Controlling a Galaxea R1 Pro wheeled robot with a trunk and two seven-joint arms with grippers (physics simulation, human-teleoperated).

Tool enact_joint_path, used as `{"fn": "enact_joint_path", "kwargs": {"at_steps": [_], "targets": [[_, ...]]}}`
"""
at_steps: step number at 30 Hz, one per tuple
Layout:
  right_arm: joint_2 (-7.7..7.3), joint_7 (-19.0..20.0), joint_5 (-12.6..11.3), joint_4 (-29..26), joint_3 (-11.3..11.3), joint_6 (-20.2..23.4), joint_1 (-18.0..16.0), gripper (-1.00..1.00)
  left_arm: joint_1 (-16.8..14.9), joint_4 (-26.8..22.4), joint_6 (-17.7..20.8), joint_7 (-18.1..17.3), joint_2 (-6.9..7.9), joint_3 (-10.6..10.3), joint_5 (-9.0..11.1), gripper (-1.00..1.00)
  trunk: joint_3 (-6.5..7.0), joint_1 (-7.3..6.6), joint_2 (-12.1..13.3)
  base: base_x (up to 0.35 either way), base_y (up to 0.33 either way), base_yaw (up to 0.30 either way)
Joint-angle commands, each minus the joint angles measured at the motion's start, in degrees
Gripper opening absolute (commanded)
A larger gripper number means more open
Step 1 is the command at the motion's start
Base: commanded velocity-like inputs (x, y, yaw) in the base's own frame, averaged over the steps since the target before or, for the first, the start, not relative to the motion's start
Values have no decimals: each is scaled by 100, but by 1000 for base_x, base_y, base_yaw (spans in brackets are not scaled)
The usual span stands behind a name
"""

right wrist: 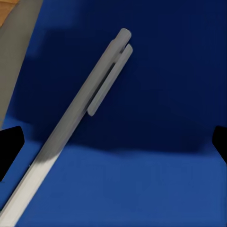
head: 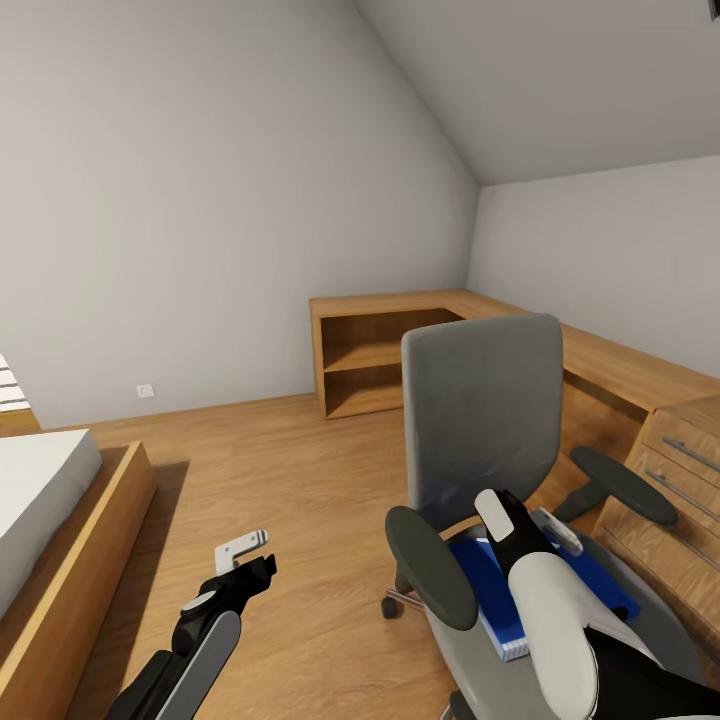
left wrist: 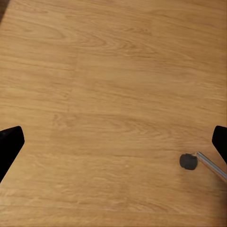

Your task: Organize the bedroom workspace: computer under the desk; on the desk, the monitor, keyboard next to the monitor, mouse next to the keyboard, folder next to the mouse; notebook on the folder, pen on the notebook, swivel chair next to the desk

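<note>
While the right tool (right wrist: 113, 142) hangs spread over the swivel chair (head: 484, 400), the pen (right wrist: 71, 127) lies diagonally between its fingertips. It rests on the blue notebook (right wrist: 156, 179). The left tool (left wrist: 113, 142) gapes, empty, over the floor (left wrist: 113, 71).

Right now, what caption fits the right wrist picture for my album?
Open jaws above a grey pen lying on a blue cover.

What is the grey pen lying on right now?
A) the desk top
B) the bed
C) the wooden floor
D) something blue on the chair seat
D: in the right wrist view the pen rests on a blue cover, and the head view shows that blue item on the swivel chair seat.
</note>
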Motion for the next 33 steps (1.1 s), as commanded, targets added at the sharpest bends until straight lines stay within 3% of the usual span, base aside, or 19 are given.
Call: {"fn": "enact_joint_path", "kwargs": {"at_steps": [1, 33], "targets": [[5, -31, 9, -14, -20, 60, -3, 100, -5, -8, 9, 49, 6, -15, 38, 100, -6, -1, -3, 0, 0, 0], [5, -114, -21, -14, -21, 60, -3, 100, -5, -5, 9, 48, 11, -42, 52, 100, -6, -1, -3, 0, 0, 0]]}}
